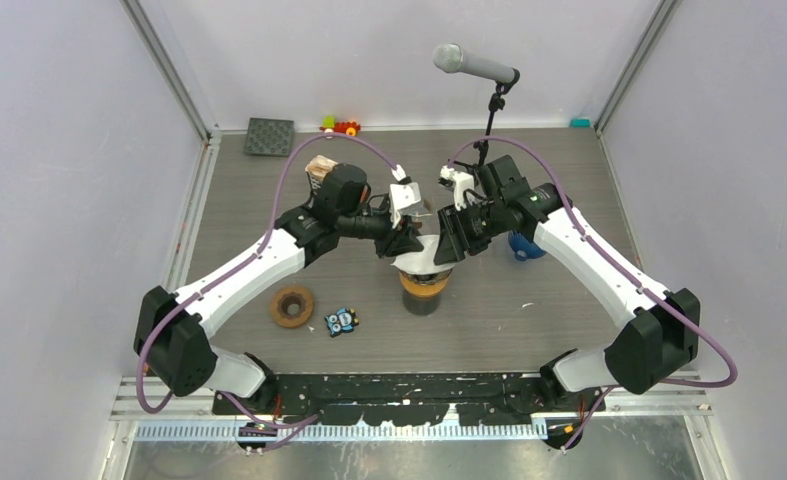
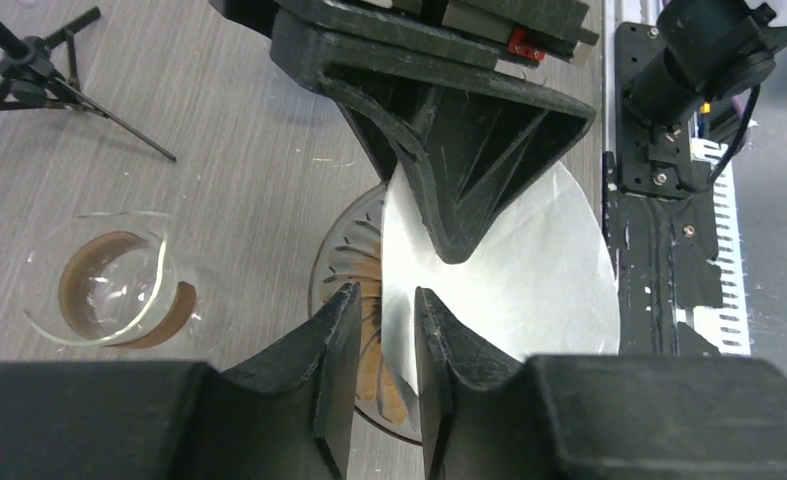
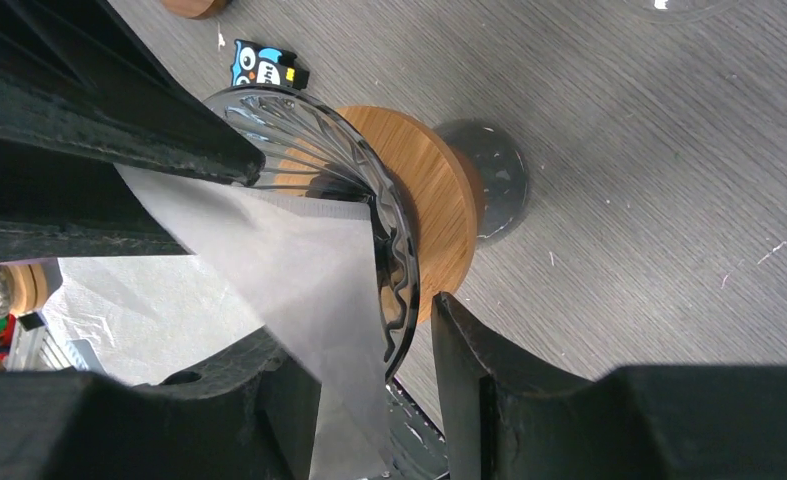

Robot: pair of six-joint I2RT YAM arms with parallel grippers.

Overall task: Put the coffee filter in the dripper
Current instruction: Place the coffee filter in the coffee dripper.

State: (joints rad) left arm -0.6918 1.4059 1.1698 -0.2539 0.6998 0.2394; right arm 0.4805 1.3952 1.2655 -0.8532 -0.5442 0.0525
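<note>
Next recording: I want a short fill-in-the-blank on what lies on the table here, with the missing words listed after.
1. The coffee filter, partly inside the glass dripper, is ____ in colour.
2. The collar around the dripper is made of ____.
3. Seen from above, the brown ring lies on the ____ arm's side of the dripper.
Missing words: white; wood; left.

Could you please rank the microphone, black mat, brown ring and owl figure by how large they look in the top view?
Largest: microphone, though it is raised on its stand, nearer the camera.
Next: black mat and brown ring, too alike to rank.
Smallest: owl figure.
</note>
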